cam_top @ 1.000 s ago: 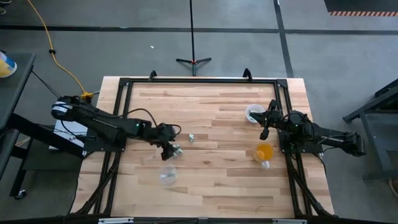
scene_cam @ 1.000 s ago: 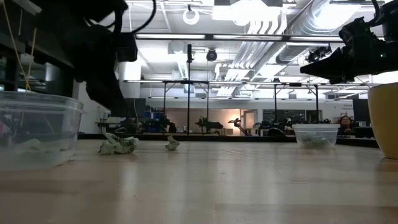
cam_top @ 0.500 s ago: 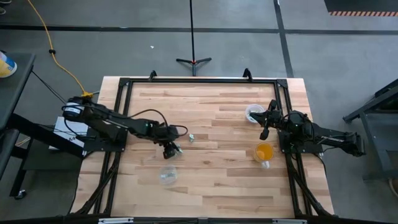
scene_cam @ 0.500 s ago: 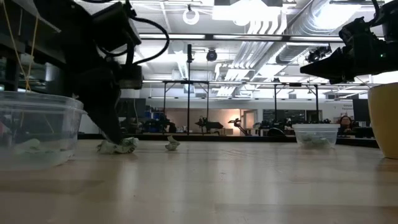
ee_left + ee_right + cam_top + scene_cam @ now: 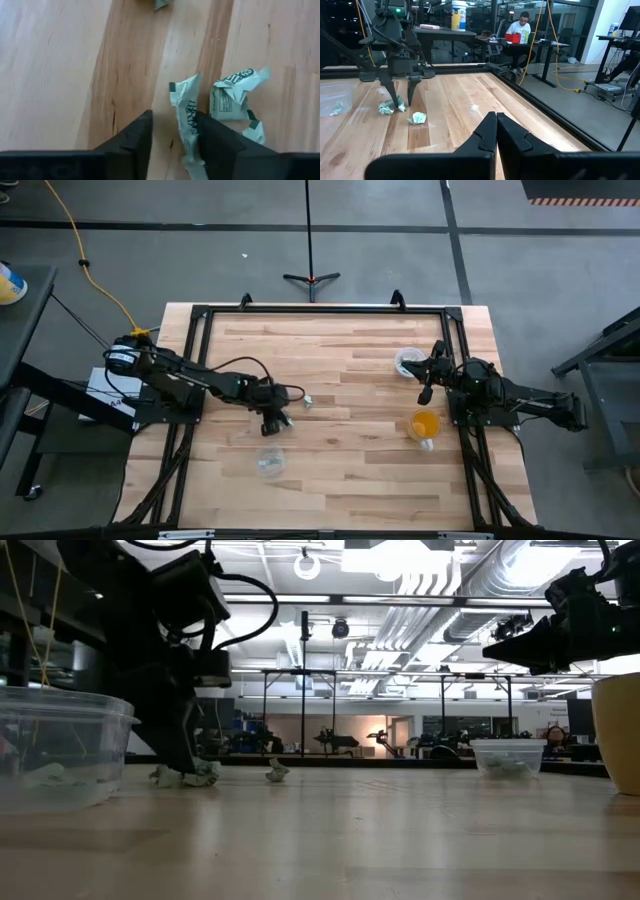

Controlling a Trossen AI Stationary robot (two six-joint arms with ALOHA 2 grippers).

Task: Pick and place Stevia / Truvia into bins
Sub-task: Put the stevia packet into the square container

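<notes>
Stevia packets (image 5: 232, 97) crumpled up on the wood table (image 5: 350, 470), left-center area, w/ left gripper (image 5: 273, 417) down right on top of them. One packet (image 5: 187, 122) standing on edge just inside one of the fingers (image 5: 215, 145), touching it; gap between fingers half-wide, other finger still clear of the paper, so not pinched yet. Second packet just beside, outside that same finger. Third loose packet (image 5: 309, 402) a bit further along toward table center, apart from the gripper. Near clear bin (image 5: 268, 463) just below the left gripper in the high view, already w/ a couple pale packets inside (image 5: 45, 778). Other clear bin (image 5: 407, 362) over by the right side, also w/ some green-white stuff in it, low view (image 5: 507, 758). Right gripper (image 5: 424, 392) parked beside that bin, up off the table, fingers pressed together, holding nothing. Orange cup (image 5: 424, 425) just below it. Person (image 5: 521, 26) seated at a desk in the background, right wrist view.
</notes>
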